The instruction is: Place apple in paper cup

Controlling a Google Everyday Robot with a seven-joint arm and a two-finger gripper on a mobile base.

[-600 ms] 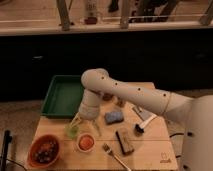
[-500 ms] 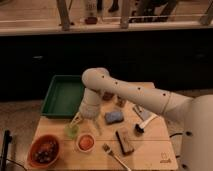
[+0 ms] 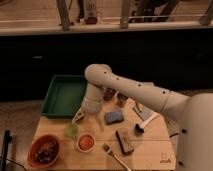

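Observation:
The apple (image 3: 72, 130) is small and pale green and sits on the wooden table (image 3: 155, 150), left of centre. The paper cup (image 3: 86, 142) is a small white cup with orange-red inside; it stands just right of and in front of the apple. My gripper (image 3: 82, 118) hangs from the white arm (image 3: 135, 92), pointing down, just above and slightly right of the apple. Whether it touches the apple is hidden.
An orange bowl (image 3: 45, 150) with dark contents stands at the front left. A green tray (image 3: 64, 95) is at the back left. A blue sponge (image 3: 114, 117), a white-handled brush (image 3: 143, 125), a brown block (image 3: 125, 140), a fork (image 3: 116, 156) and two small brown items (image 3: 110, 93) lie to the right.

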